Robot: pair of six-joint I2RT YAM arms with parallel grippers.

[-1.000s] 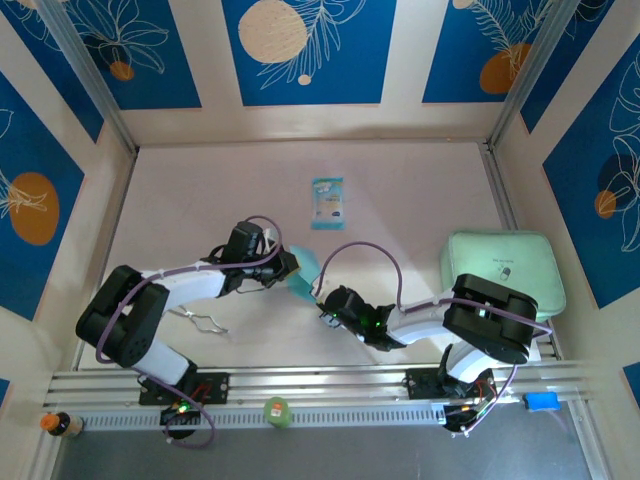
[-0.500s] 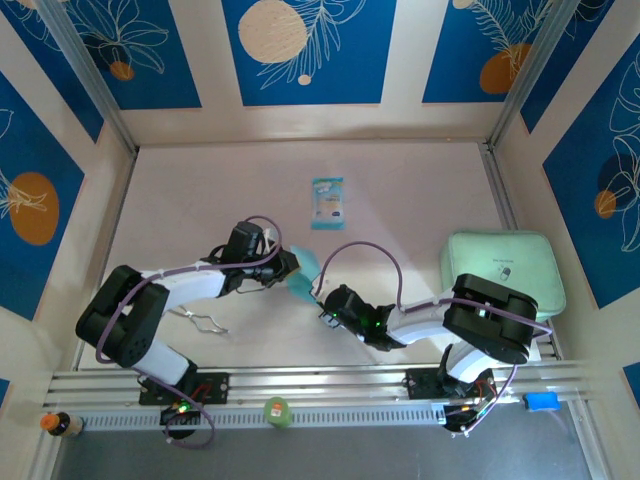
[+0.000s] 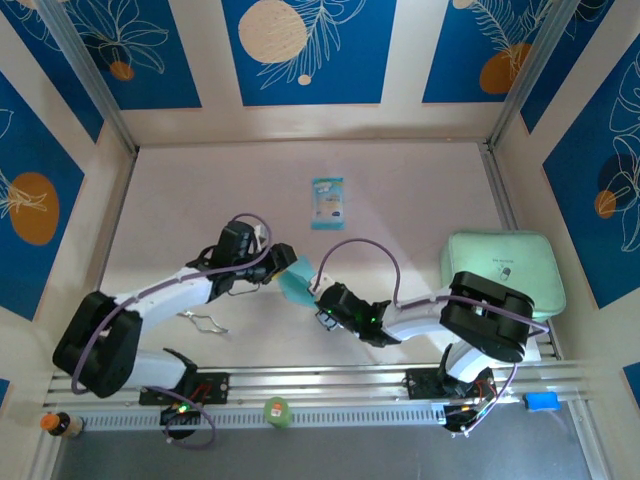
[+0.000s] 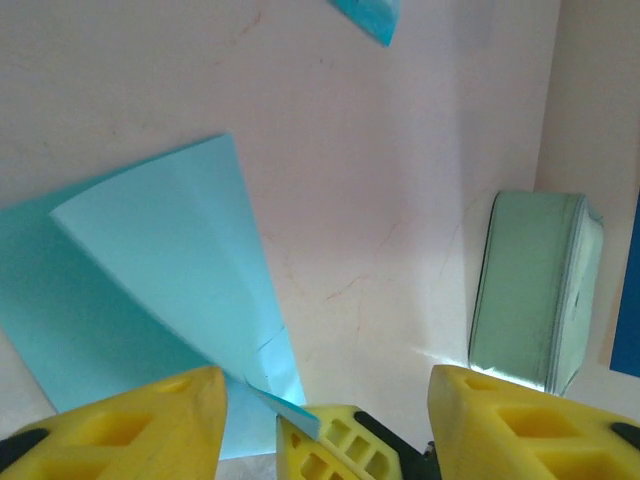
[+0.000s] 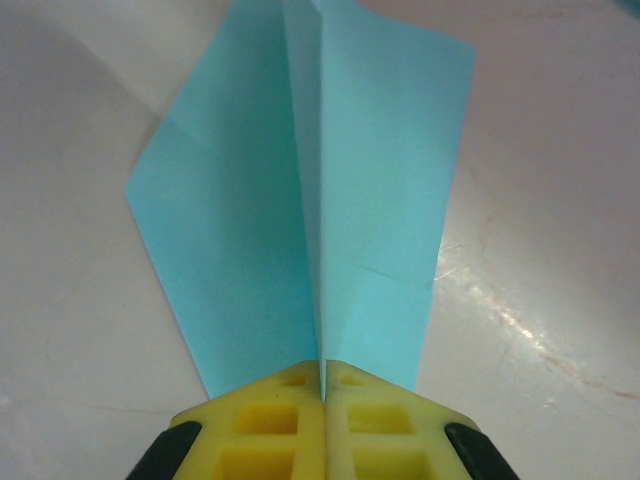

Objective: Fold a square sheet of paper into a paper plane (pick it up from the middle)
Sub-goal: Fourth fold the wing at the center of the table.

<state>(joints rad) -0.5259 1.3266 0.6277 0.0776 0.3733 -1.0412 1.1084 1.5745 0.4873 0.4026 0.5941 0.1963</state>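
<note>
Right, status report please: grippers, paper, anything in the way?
Right gripper shut on paper plane, at its ridge. Left gripper open, close beside it. Packet and green pad well apart.

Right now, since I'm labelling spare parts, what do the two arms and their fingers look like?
Both the left arm and right arm have white links between bulky black joints, each with a purple cable looping along it. The left fingers and right fingers are yellow blocks with a moulded grid of recesses.

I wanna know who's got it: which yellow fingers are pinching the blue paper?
The right arm's fingers, shut on the blue paper; the left arm's fingers are spread apart.
</note>
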